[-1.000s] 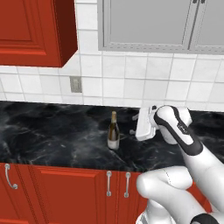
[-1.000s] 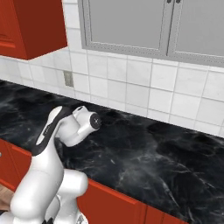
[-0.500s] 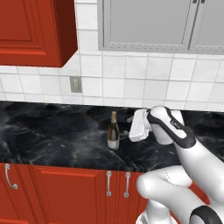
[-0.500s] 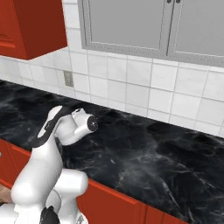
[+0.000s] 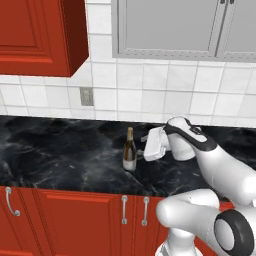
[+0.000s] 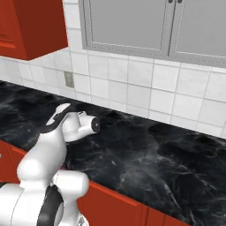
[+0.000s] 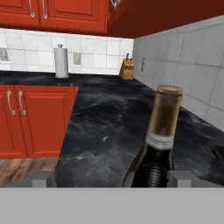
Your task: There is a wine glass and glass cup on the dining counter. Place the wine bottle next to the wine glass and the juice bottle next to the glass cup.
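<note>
So basically nothing's getting placed yet. Black white-veined marble surface (image 5: 60,155) is carrying the wine bottle (image 5: 130,157), standing upright near its front edge: slim dark glass, gold-foiled neck, pale label. Fingers (image 5: 141,150) are sitting wide apart just beside it, gripping nothing; the bottle is waiting.
</note>
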You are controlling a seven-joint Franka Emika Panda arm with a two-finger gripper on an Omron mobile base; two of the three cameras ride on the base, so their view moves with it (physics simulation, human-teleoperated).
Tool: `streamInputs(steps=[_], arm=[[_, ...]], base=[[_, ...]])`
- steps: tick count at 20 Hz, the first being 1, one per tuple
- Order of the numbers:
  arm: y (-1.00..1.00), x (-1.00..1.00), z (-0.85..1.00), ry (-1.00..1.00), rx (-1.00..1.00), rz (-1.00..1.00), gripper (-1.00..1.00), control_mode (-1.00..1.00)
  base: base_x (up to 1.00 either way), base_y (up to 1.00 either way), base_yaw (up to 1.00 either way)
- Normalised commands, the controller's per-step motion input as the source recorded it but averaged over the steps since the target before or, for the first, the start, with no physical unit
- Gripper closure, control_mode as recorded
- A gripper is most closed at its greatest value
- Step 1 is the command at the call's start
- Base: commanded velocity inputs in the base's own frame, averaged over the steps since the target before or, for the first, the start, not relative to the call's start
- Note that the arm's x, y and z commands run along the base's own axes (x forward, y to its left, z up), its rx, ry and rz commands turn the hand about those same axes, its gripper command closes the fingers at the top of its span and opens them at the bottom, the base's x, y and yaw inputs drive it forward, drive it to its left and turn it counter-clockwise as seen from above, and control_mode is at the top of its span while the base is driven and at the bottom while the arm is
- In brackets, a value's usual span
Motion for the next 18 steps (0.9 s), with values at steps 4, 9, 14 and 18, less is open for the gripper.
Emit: streamInputs(steps=[4, 9, 14, 18], arm=[[0.03, 0.24, -0.1, 0.05, 0.04, 0.07, -1.0, -1.0], [0.01, 0.2, -0.07, 0.02, 0.03, 0.07, -1.0, -1.0], [0.06, 0.16, -0.08, 0.0, 0.0, 0.07, -1.0, -1.0], [0.1, 0.17, -0.09, 0.0, 0.0, 0.05, -1.0, -1.0]], base=[[0.0, 0.0, 0.0], [0.0, 0.0, 0.0], [0.0, 0.0, 0.0], [0.0, 0.0, 0.0]])
